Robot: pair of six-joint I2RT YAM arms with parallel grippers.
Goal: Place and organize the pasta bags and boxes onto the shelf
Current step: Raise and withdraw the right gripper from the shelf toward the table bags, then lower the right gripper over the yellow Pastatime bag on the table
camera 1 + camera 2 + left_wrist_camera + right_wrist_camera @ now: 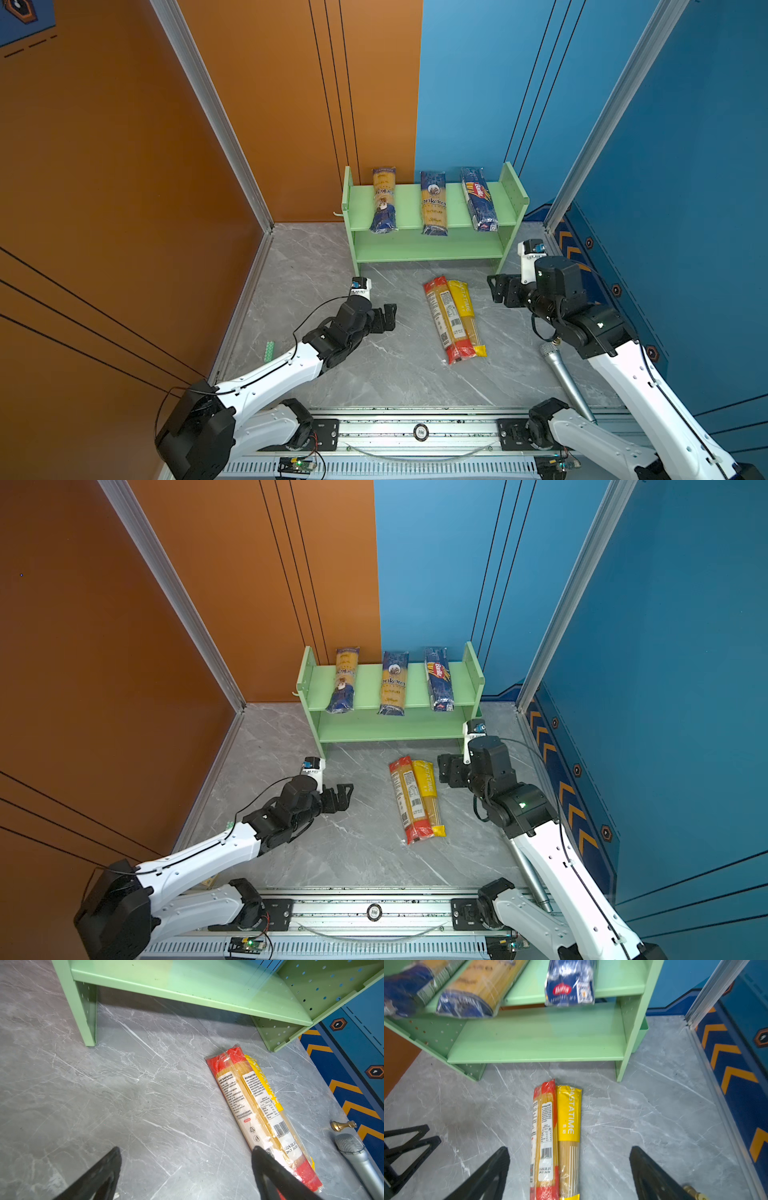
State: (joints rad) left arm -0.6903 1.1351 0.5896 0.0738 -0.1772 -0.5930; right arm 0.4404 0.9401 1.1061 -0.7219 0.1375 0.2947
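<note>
The red-ended packet [446, 320] and the yellow-ended packet [467, 318] lay side by side, touching along their length, on the grey marbled surface [374, 374]. They were just in front of the shelf [428, 247]. In both top views the red-ended one was on the left, and both pointed their far ends toward the lower tier.

Three more packets lay front to back on the top tier, their near ends hanging over its front edge. A navy-and-yellow packet [383, 199] was at the left, a second navy-and-yellow packet [433, 203] in the middle, and the navy Barilla packet [478, 198] at the right, slightly slanted.

The left end effector [390, 318] hung to the left of the two loose packets, apart from them, jaws spread wide and empty. In the left wrist view one black finger [268, 1167] stood in front of the red-ended packet's near end.

The right end effector [494, 289] hung to their right, near the shelf's right leg, also spread wide and empty. The right wrist view framed both loose packets between its fingers [492, 1169].

A silver microphone [565, 374] lay on the surface beside the right arm, with a small brass piece [342, 1125] near its head.
</note>
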